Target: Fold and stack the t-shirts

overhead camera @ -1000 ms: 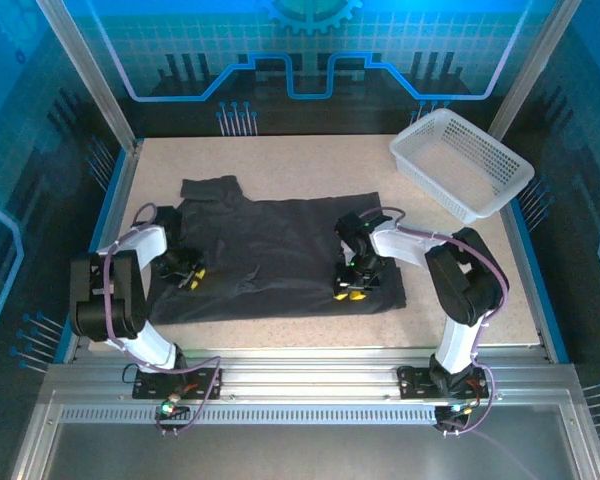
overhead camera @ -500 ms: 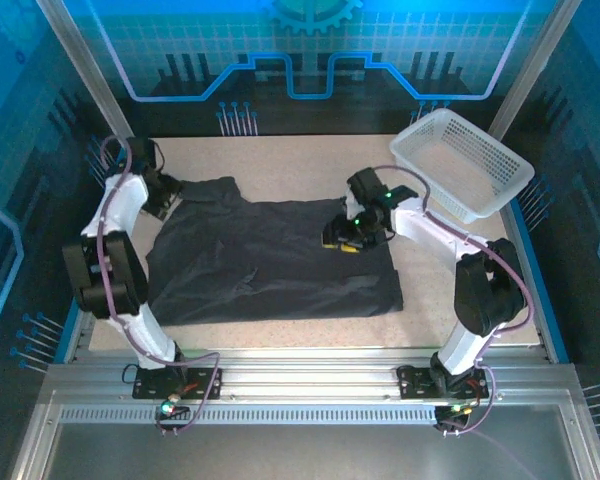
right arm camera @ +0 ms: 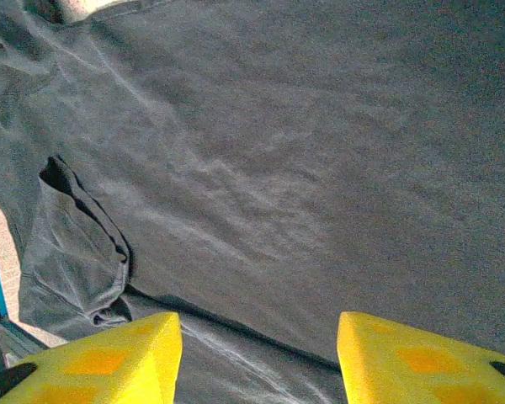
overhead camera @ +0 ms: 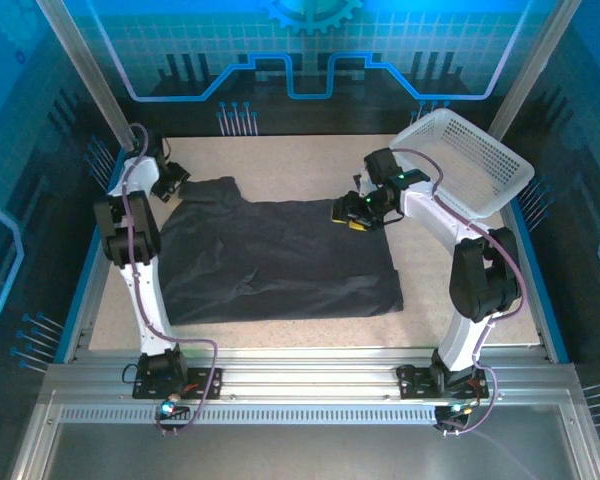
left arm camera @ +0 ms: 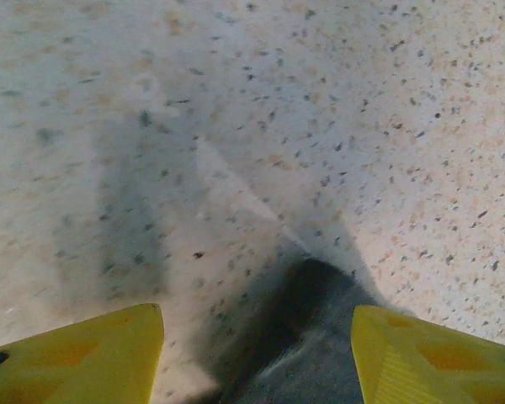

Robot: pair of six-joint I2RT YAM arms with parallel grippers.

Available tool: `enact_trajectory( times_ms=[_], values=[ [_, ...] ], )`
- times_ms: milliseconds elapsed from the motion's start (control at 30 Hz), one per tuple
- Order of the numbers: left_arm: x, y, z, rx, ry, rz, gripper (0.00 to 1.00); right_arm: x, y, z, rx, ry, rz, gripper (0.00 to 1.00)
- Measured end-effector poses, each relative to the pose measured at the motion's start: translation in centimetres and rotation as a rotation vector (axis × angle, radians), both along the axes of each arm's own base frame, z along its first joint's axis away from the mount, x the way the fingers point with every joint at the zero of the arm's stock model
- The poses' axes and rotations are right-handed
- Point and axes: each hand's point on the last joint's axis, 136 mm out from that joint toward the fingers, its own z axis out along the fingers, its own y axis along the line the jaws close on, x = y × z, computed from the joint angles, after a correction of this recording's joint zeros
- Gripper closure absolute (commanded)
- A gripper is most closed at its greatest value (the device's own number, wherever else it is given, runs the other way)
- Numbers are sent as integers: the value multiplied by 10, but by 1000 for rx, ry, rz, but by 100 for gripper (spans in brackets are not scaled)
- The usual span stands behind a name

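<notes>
Softly rumpled charcoal t-shirt (overhead camera: 280,260) on speckled table (overhead camera: 300,160)

Speckled beige table (overhead camera: 300,165), blue trim along L & R edges. One dark grey t-shirt (overhead camera: 280,260) lies spread flat mid-table, few wrinkles near centre, a sleeve poking twd far-left corner. White lattice basket (overhead camera: 430,185) sits at far-right corner, apart from shirt, w/ bare tabletop between them.
</notes>
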Motion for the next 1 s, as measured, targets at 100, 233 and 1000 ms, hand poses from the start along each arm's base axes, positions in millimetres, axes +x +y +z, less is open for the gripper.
enact_trajectory(
  times_ms=[100,233,1000],
  values=[
    [8,-6,-4,-34,-24,-25,45,-2,-2,-3,-2,12,-7,46],
    [14,-11,-6,-69,-43,-47,64,-1,-2,-5,-7,13,-11,47],
    [11,-80,123,-42,-274,-180,100,125,-91,-68,-464,-103,-331,48]
  ],
)
